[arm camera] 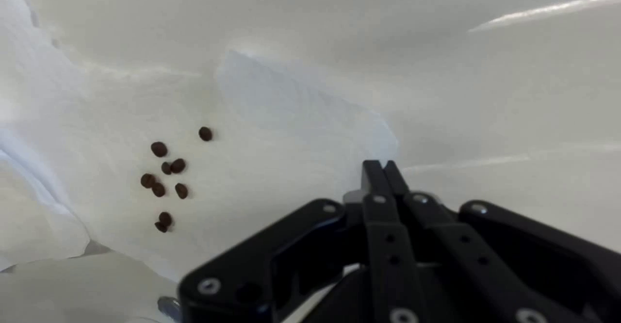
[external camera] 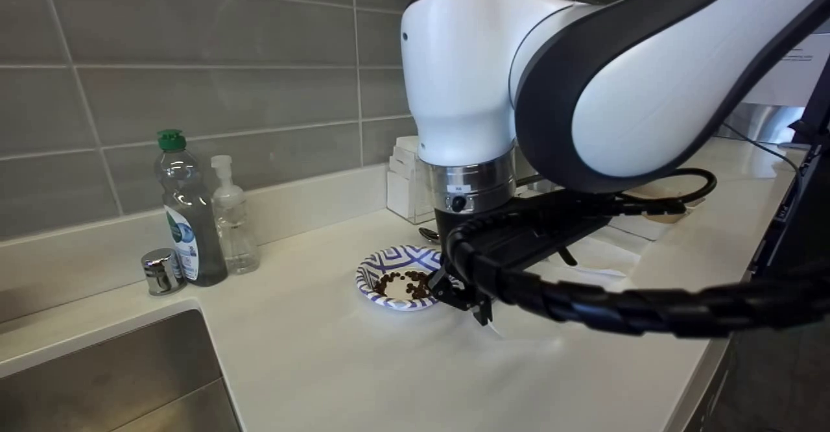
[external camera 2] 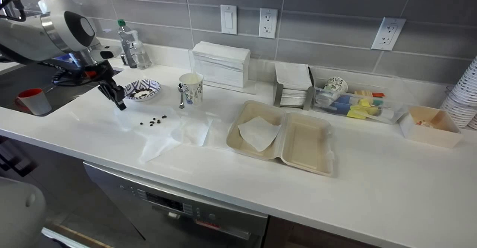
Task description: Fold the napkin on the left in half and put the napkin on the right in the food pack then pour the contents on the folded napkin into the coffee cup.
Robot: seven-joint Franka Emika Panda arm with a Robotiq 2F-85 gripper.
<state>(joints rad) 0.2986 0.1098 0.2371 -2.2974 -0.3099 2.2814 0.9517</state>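
Note:
In the wrist view my gripper [arm camera: 384,164] is shut at the rim of the left napkin [arm camera: 291,134], whose white edge seems pinched between the fingertips. Several dark bits, the contents [arm camera: 158,149], lie loose on this napkin. From an exterior view my gripper [external camera 2: 121,105] is low over the napkin's far-left end. Another white napkin [external camera 2: 193,130] lies against its right side. A folded-looking napkin [external camera 2: 259,132] rests inside the open food pack [external camera 2: 308,143]; which is the right napkin I cannot tell. The patterned coffee cup [external camera 2: 192,91] stands upright behind the napkins.
A blue-patterned plate [external camera: 382,262] with dark bits sits close beside the gripper. A spoon [external camera 2: 181,97] lies by the cup. Along the wall stand bottles [external camera: 188,218], a napkin holder [external camera 2: 221,65] and a clear bin [external camera 2: 395,110]. A sink [external camera: 123,373] adjoins the counter.

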